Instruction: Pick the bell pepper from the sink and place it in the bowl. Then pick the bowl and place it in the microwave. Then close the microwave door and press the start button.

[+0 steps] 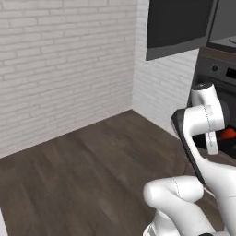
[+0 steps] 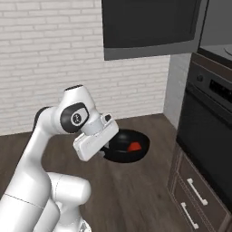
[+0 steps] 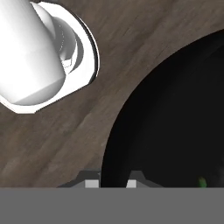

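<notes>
One black bowl (image 2: 126, 147) hangs in the air above the dark wood floor (image 2: 136, 190), pinched at its rim by the gripper (image 3: 110, 183), whose jaws sit tight on the edge. The red bell pepper (image 2: 134, 146) sits inside the bowl, a bit toward the oven (image 2: 210, 118) side. Up above, the microwave door (image 2: 149, 27) is swung open, its black glass panel hanging over the scene.

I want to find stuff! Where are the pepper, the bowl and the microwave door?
bell pepper (image 2: 134, 146), right base view, its red side.
bowl (image 2: 118, 156), right base view, near rim.
microwave door (image 2: 149, 22), right base view, black glass middle.
</notes>
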Robot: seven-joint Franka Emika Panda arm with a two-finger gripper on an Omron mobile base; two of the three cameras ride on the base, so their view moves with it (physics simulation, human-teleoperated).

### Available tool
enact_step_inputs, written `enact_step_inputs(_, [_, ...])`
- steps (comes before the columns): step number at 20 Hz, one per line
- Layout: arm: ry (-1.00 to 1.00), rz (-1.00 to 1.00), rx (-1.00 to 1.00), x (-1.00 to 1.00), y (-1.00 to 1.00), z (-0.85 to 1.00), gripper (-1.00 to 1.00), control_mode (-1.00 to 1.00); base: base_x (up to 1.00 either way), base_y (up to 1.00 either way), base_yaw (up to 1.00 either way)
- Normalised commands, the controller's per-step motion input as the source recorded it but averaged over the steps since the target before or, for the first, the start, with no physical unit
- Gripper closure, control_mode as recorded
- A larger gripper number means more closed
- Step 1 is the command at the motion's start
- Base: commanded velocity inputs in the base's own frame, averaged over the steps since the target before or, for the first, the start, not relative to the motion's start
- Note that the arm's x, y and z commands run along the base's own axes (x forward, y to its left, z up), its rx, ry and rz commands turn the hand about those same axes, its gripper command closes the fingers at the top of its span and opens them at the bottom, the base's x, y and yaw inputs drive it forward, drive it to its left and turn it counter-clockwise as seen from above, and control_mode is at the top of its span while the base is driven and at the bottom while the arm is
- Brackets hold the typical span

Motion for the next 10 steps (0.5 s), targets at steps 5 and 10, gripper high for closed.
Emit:
enact_step_inputs(5, [0.0,0.0,0.0,0.0,0.0,0.0,1.0,1.0,0.54,0.14,-0.41])
enact_step_inputs(10, [0.0,0.0,0.0,0.0,0.0,0.0,1.0,1.0,0.52,0.12,-0.39])
